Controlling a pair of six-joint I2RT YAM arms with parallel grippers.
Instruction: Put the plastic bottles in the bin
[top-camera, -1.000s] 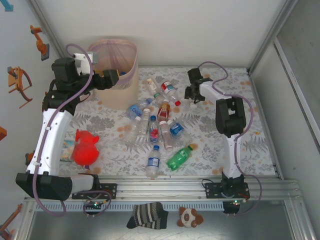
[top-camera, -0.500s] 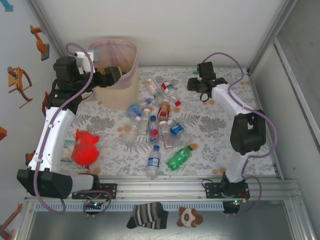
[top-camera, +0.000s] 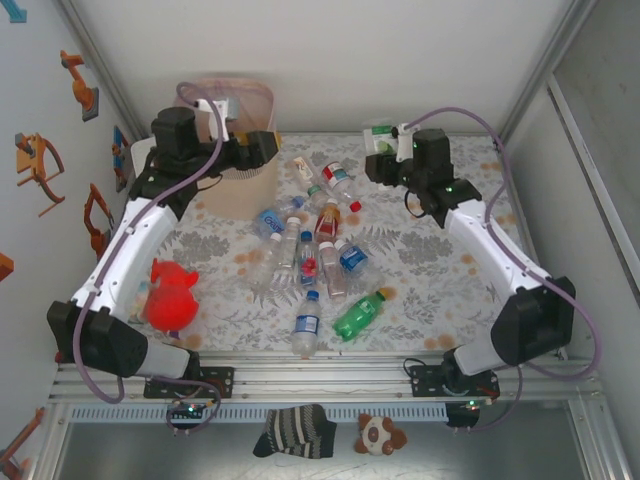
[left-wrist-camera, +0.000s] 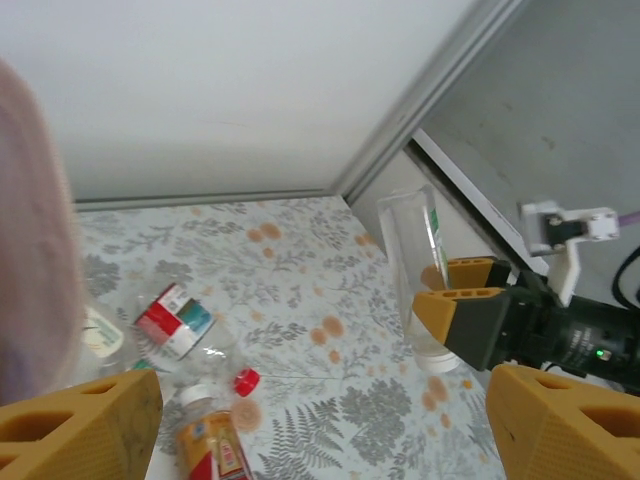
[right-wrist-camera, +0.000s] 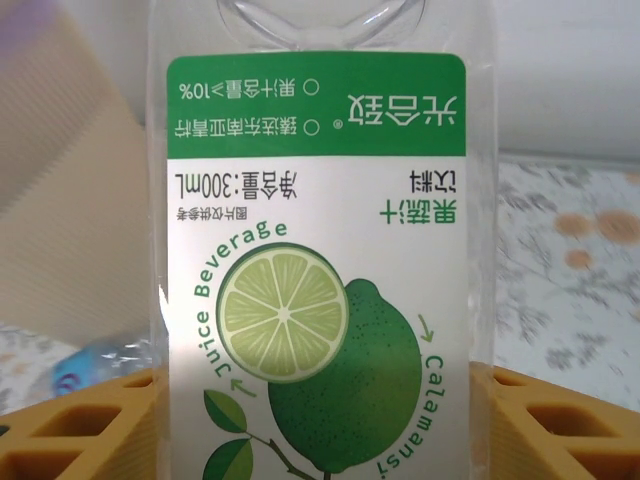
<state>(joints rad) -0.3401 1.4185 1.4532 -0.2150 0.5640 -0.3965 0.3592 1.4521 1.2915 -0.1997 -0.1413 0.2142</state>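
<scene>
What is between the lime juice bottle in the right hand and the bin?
The left hand, open and empty, hangs at the right side of the bin, on the straight line from the juice bottle gripped by the right hand. The loose bottles lie lower, on the table.

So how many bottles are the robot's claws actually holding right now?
1. The right gripper is clamped on a clear lime-label bottle above the table's far side. The left gripper, next to the bin, is open and empty.
</scene>
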